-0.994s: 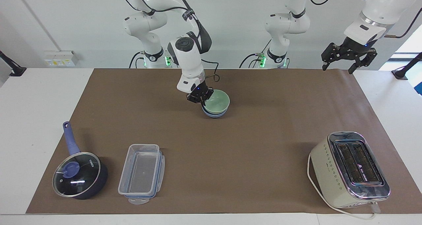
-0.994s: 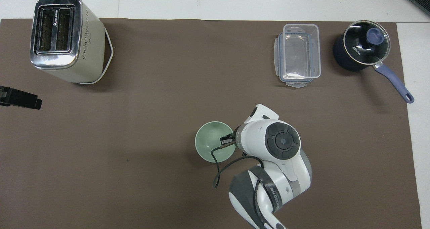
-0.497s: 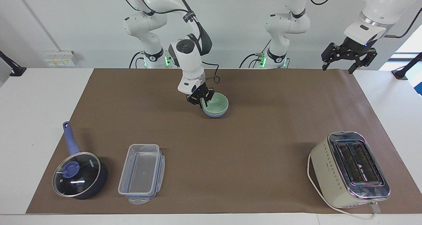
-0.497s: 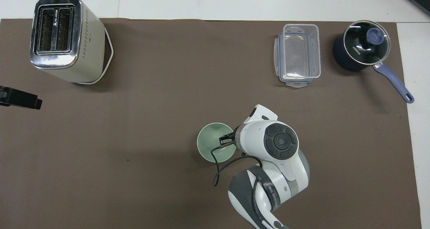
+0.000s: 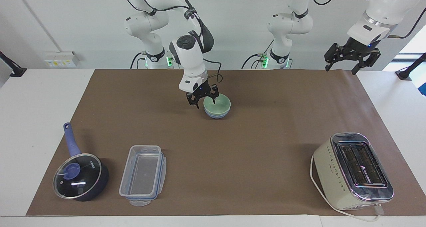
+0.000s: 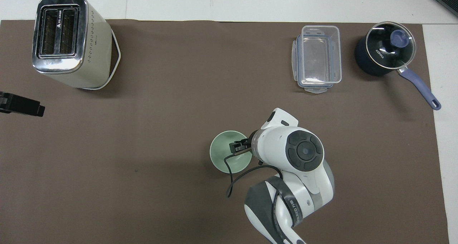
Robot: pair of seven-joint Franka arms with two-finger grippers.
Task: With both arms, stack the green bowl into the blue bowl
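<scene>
2 high opposed cameras share 1 table [image 5: 233, 147].

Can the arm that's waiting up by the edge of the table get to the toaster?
Probably yes. The left gripper hangs open in the air over the left arm's end of the table, and the toaster stands at that same end, with only bare brown mat between them. Whether it reaches that far is a guess.

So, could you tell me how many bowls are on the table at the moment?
2: the green bowl is nested in the blue bowl, mid-table near the robots, under the open right gripper. Only the blue bowl's lower edge shows.
</scene>
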